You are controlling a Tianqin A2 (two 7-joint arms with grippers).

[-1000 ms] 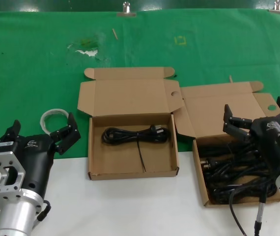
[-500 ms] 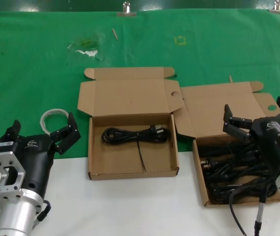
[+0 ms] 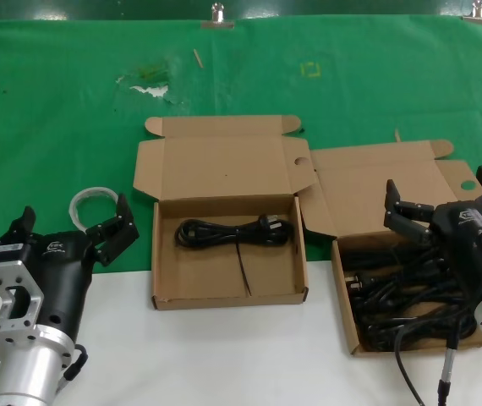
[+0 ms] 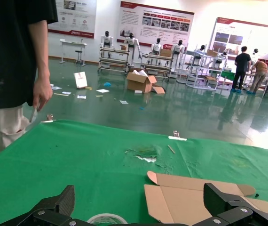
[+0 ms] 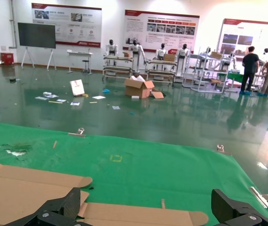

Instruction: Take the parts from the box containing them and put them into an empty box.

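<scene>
The box containing the parts (image 3: 343, 292) lies open at the right, holding several black coiled power cords (image 3: 397, 296). My right gripper (image 3: 440, 190) hovers just above its far end, open and holding nothing; in the right wrist view its fingertips (image 5: 66, 207) frame that box's lid (image 5: 134, 217). The notched-lid box (image 3: 199, 271) stands open in the middle with one black cord (image 3: 237, 231) lying across its far half. My left gripper (image 3: 73, 216) waits open at the near left, apart from both boxes; its wrist view shows the middle box's lid (image 4: 185, 200).
A clear tape ring (image 3: 89, 201) lies on the green cloth just beyond the left gripper, also seen as the tape ring (image 4: 106, 219) in the left wrist view. A person (image 4: 11, 70) stands past the table's far left. White tabletop (image 3: 241, 355) runs along the front.
</scene>
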